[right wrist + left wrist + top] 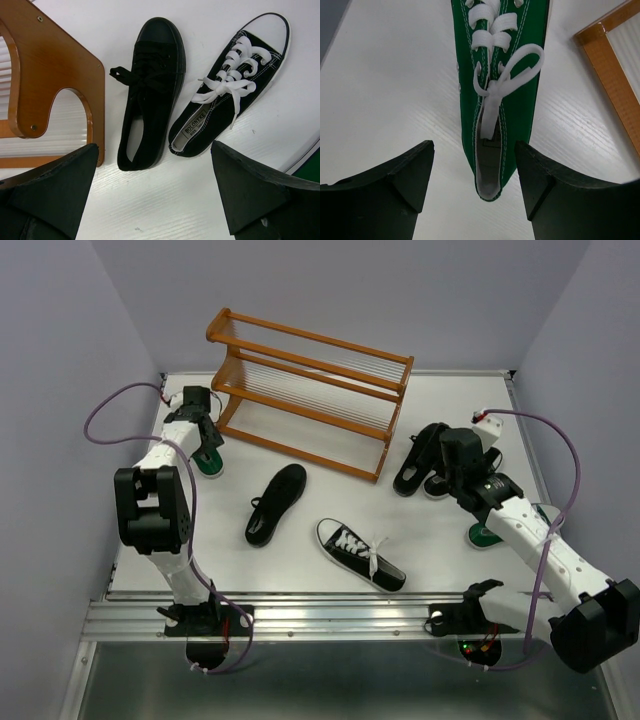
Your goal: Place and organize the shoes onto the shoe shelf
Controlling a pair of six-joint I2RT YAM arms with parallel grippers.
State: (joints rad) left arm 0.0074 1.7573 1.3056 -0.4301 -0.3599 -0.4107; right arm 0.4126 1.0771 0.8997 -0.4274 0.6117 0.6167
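The shoes lie scattered on the white tabletop (270, 575), all of them off the shoe shelf (305, 390).

One green sneaker (505, 90) sits upright on its sole just off the shelf's left end, its white laces tied in a bow. The left hand (472, 165) hangs over the heel of this sneaker with its fingers spread wide, one on each side. A strip of bare tabletop shows between each finger and the shoe, and the hand has hold of nothing.

In front of the shelf's middle lies an all-black shoe (277, 502). Farther out from the shelf, before its right half, is a black sneaker with white laces (360, 553).

Just off the shelf's right end, a second all-black shoe (150, 95) and a second black sneaker (230, 85) lie side by side, their heels close together. Whether they touch is hard to tell. The right hand (154, 155) hovers above this pair, its fingers as far apart as they go, gripping nothing.

The other green sneaker (487, 534) lies well out from the shelf's right end, partly hidden behind the right arm (540, 540).
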